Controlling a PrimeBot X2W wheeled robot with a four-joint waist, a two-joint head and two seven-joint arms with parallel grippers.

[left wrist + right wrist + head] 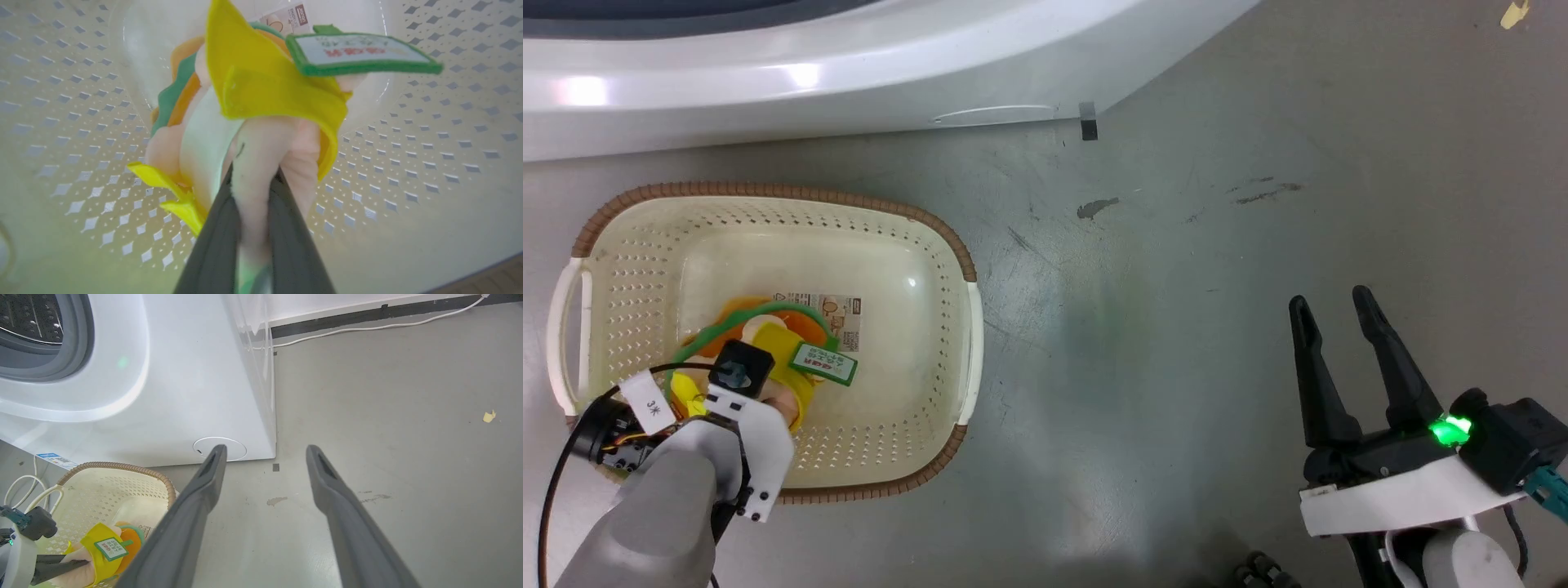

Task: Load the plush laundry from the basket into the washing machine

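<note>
The plush laundry [768,347], peach-pink with yellow, orange and green parts and a white-green label, lies on the floor of the cream basket [915,269]. My left gripper [254,179] is shut on a peach-pink part of the plush laundry [261,102]; its fingers [216,245] pinch the fabric. In the right wrist view the plush laundry [104,549] sits in the basket [122,477] at the lower left. My right gripper [1331,306] stands open over bare floor at the right, holding nothing. The washing machine [809,73] spans the top; its grey ring and steel drum [32,330] show at the upper left.
The basket stands on grey floor [1176,286] just before the washer's front. A white cable [367,326] runs along the wall base behind. A small yellowish scrap [488,415] lies on the floor to the right. Dark stains [1098,207] mark the floor.
</note>
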